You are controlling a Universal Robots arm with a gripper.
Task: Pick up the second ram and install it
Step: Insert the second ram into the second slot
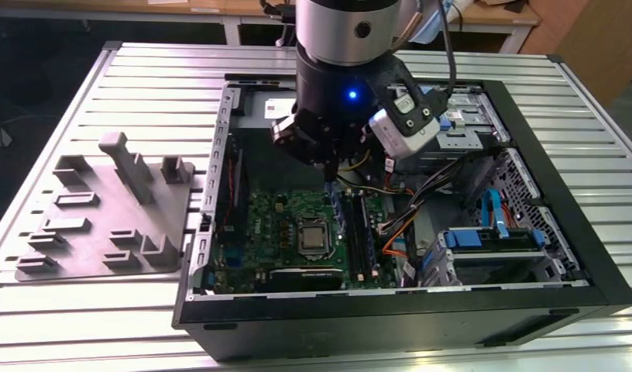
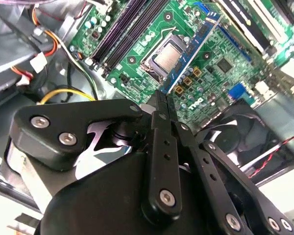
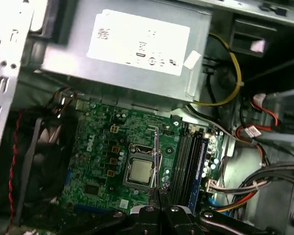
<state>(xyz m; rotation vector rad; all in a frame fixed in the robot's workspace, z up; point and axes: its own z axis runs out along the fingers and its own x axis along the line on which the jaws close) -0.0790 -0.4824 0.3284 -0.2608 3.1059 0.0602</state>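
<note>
One thin stick, the second ram [image 2: 193, 54], is pinched between the fingers of my pincer [image 2: 161, 98], which are pressed together on it. It hangs above the motherboard [image 3: 95, 161] and touches nothing. In the first wrist view its edge runs over the processor socket [image 3: 139, 171]. The long black memory slots [image 3: 187, 161] lie just beside the socket, on the exterior view's right of it. To seat the stick well, I judge that it must lie parallel to a free slot and square over it, with the notch matched. The press should be even, so that neither end tips. Loose cables [image 3: 235, 198] near the slots could snag it.
</note>
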